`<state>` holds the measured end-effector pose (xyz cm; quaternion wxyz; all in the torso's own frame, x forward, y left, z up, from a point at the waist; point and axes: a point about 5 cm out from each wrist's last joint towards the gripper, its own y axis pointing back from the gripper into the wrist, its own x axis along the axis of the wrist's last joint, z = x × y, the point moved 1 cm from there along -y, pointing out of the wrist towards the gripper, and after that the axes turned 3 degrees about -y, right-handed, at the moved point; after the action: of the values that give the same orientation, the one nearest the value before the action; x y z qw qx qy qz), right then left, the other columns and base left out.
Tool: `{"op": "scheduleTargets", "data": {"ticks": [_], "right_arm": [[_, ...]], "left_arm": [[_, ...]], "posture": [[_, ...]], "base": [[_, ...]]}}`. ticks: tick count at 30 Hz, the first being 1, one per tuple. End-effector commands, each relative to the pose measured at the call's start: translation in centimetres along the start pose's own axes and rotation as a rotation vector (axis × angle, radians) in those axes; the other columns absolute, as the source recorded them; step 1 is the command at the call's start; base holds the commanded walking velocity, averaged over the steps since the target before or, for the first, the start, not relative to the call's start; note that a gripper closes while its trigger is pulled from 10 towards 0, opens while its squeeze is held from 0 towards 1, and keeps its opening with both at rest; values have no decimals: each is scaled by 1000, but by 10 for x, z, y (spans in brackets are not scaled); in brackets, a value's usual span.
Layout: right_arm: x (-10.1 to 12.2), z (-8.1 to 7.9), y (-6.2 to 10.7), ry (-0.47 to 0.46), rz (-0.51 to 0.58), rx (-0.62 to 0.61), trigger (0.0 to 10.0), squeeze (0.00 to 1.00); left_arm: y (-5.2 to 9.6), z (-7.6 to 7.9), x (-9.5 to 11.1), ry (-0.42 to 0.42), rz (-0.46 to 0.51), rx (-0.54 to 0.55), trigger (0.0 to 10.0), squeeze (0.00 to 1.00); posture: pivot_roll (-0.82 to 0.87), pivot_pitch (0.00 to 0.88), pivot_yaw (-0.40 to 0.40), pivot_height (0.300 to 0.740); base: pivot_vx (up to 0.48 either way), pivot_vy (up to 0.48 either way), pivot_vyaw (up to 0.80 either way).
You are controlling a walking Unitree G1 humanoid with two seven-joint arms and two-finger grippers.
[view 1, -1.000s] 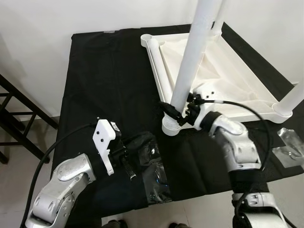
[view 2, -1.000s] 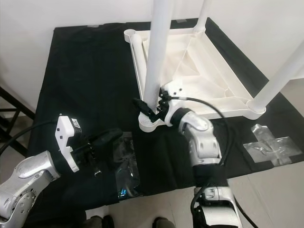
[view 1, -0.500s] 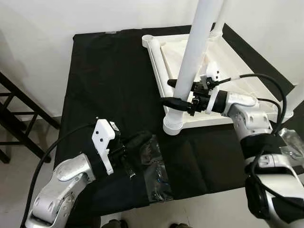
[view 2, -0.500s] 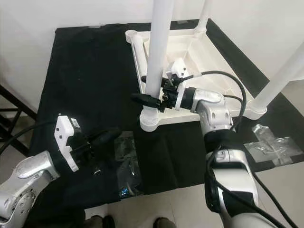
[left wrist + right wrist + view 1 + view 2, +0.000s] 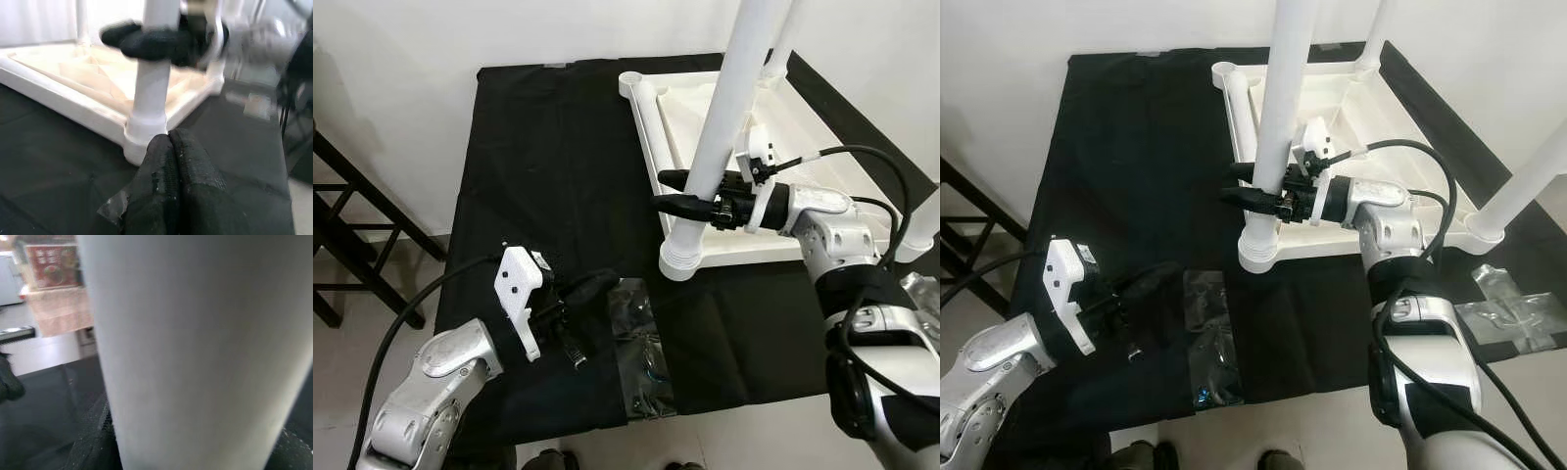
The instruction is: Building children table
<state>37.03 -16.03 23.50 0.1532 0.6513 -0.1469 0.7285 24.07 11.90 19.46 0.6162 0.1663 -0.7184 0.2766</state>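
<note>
A white children's table (image 5: pixel 651 117) lies upside down on a black cloth, legs pointing up. Its near-left leg (image 5: pixel 734 108) stands in the corner socket (image 5: pixel 680 259). My right gripper (image 5: pixel 677 191) reaches in from the right and is shut on this leg a little above the socket, one black finger on each side. In the right wrist view the leg (image 5: pixel 195 347) sits very close. My left gripper (image 5: pixel 602 284) rests low over the cloth, shut and empty, its fingertips (image 5: pixel 171 181) pressed together and pointing toward the socket (image 5: pixel 146 134).
A clear plastic bag (image 5: pixel 641 352) lies on the cloth beside my left gripper. Another bag (image 5: pixel 1518 318) lies at the right edge. Two more table legs (image 5: pixel 1518 186) rise at the far and right corners. A black rack (image 5: pixel 342 225) stands on the floor at left.
My right arm swung up and out to the right, and its gripper rose from the socket to higher on the leg. The left arm has barely moved. The camera shifted slightly.
</note>
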Motion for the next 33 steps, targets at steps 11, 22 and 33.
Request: {"op": "scheduleTargets", "data": {"ticks": [11, 22, 33], "right_arm": [[-89, -61, -34, -234, -177, -777, 0, 0], [-56, -18, -34, -107, -114, -702, 10000, 1000], [-5, -15, -24, 25, 4, -309, 10000, 0]], "left_arm": [[6, 1, -14, 83, -4, 39, 10000, 0], [2, 6, -22, 91, -16, 33, 10000, 0], [-1, 4, -19, 80, -4, 31, 10000, 0]], "posture": [[42, 173, -12, 740], [52, 154, -27, 740], [54, 153, -26, 740]], "base": [[0, 0, 0], [0, 0, 0], [0, 0, 0]]}}
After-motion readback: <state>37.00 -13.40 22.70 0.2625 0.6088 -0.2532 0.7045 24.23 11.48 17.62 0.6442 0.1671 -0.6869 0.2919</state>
